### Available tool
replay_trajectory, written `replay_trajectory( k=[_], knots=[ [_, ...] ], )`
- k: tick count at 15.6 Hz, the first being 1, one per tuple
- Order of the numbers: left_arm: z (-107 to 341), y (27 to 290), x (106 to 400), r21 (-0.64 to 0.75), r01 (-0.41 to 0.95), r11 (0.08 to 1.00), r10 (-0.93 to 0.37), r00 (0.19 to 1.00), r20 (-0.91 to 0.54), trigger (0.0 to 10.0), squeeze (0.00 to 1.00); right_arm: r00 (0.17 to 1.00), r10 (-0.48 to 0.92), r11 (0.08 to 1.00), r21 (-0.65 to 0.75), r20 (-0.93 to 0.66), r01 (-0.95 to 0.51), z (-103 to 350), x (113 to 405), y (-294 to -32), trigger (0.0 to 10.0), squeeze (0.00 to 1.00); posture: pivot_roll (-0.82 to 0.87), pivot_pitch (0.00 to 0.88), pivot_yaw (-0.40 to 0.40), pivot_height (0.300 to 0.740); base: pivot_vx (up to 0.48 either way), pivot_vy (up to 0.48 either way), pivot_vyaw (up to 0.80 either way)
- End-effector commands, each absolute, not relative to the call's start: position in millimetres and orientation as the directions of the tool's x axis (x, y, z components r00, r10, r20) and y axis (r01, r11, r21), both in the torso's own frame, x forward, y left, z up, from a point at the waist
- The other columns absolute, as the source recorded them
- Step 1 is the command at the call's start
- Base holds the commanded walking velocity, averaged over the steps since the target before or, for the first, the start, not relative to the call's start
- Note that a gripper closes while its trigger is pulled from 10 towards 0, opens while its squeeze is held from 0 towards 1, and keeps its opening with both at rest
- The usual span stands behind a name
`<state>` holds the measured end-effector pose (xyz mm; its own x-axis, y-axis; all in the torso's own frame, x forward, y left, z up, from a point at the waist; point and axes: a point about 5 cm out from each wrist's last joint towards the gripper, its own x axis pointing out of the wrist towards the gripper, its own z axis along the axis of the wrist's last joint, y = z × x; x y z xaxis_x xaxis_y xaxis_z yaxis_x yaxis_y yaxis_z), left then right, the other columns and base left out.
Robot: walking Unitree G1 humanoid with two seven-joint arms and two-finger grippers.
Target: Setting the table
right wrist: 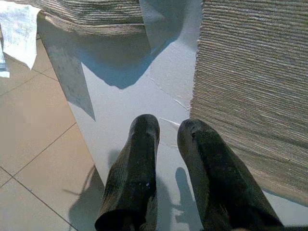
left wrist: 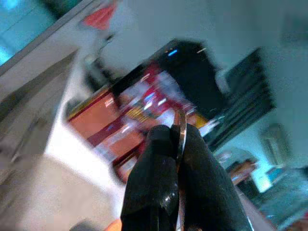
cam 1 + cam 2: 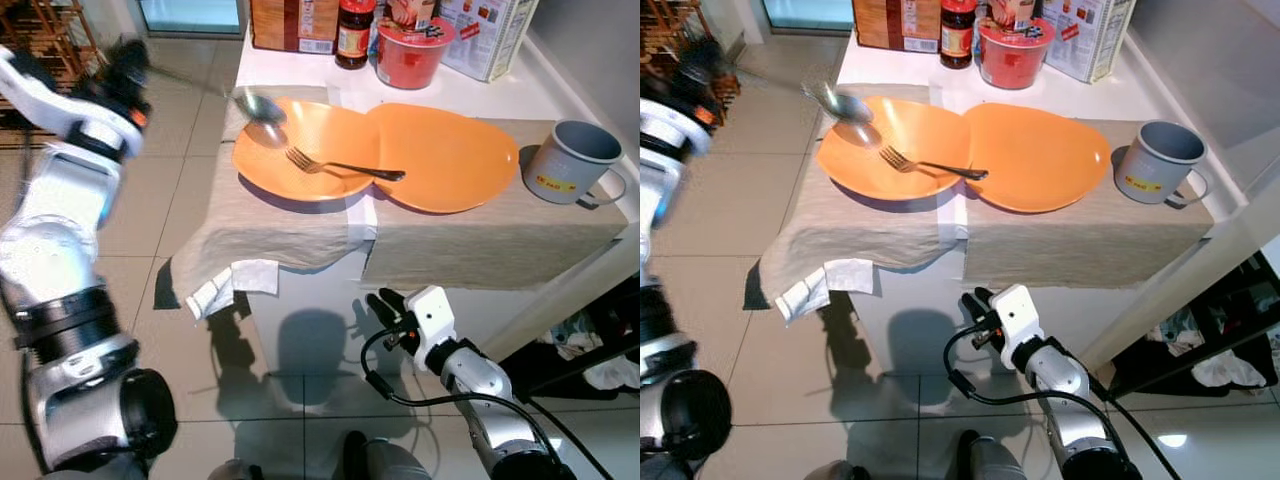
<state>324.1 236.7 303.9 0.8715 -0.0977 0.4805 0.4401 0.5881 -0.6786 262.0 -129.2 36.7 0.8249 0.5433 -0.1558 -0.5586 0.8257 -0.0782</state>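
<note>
While our left gripper [image 2: 179, 144] pinches a spoon [image 3: 258, 106] over the left orange plate [image 3: 310, 150] at upper left, our right gripper [image 1: 166, 139] hangs with jaws slightly parted.

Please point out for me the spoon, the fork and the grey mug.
spoon [image 3: 258, 106], left eye view, on its bowl.
fork [image 3: 338, 166], left eye view, on its handle.
grey mug [image 3: 565, 167], left eye view, on its outer wall.
</note>
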Motion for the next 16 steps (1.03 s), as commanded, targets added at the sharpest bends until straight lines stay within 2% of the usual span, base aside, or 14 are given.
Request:
replay_trajectory(
  k=[1,2,3,4,6,7,9,12,14,16],
  knots=[
    [323.8,241.9,310.2,-0.618,0.535,0.576,-0.103,0.797,0.595,7.3,0.00,0.837,0.525,0.840,-0.063,-0.152,-0.538,37.1,261.4,-132.7,10.0,0.00,-0.09,0.128,0.007,0.740,0.000,0.000,0.00],
    [331.1,249.8,291.0,-0.558,0.623,0.549,-0.114,0.717,0.688,10.0,0.00,0.839,0.522,0.843,-0.059,-0.153,-0.535,36.8,261.4,-133.1,10.0,0.00,-0.09,0.128,0.008,0.740,0.000,0.000,0.00],
    [327.9,269.5,256.3,-0.459,0.658,0.597,-0.096,0.627,0.774,10.0,0.00,0.844,0.515,0.849,-0.051,-0.151,-0.527,36.4,260.6,-133.3,10.0,0.00,-0.09,0.129,0.013,0.740,0.000,0.000,0.00],
    [326.0,275.8,246.2,-0.440,0.656,0.613,-0.085,0.608,0.789,10.0,0.00,0.846,0.512,0.851,-0.048,-0.150,-0.523,36.3,260.5,-133.4,10.0,0.00,-0.09,0.129,0.013,0.740,0.000,0.000,0.00],
    [314.4,308.1,201.0,-0.415,0.593,0.690,0.009,0.567,0.824,10.0,0.00,0.840,0.521,0.846,-0.038,-0.151,-0.531,35.8,260.3,-132.3,10.0,0.00,-0.06,0.130,0.009,0.740,0.000,0.000,0.00],
    [308.3,310.8,189.8,-0.403,0.568,0.718,-0.001,0.579,0.815,10.0,0.00,0.836,0.527,0.843,-0.036,-0.153,-0.537,35.5,260.4,-131.9,10.0,0.00,-0.06,0.132,0.006,0.740,0.000,0.000,0.00],
    [275.8,315.3,179.9,-0.491,0.436,0.754,0.052,0.706,0.707,10.0,0.00,0.831,0.534,0.838,-0.035,-0.156,-0.545,35.4,260.4,-131.6,10.0,0.00,-0.05,0.134,0.004,0.740,0.000,0.000,0.00],
    [235.8,308.4,174.1,-0.611,0.340,0.715,0.112,0.807,0.580,10.0,0.00,0.828,0.537,0.835,-0.034,-0.160,-0.549,35.2,260.4,-132.2,10.0,0.00,-0.05,0.136,-0.005,0.740,0.000,0.000,0.00],
    [219.6,302.3,178.8,-0.644,0.278,0.712,0.126,0.852,0.508,10.0,0.00,0.826,0.540,0.833,-0.036,-0.162,-0.552,35.0,260.3,-132.3,10.0,0.00,-0.05,0.133,-0.006,0.740,0.000,0.000,0.00],
    [209.4,294.4,187.3,-0.663,0.245,0.708,0.130,0.877,0.462,10.0,0.00,0.823,0.544,0.830,-0.038,-0.164,-0.557,34.9,260.3,-132.5,10.0,0.00,-0.05,0.131,-0.009,0.740,-0.454,0.000,0.00]
  ],
)
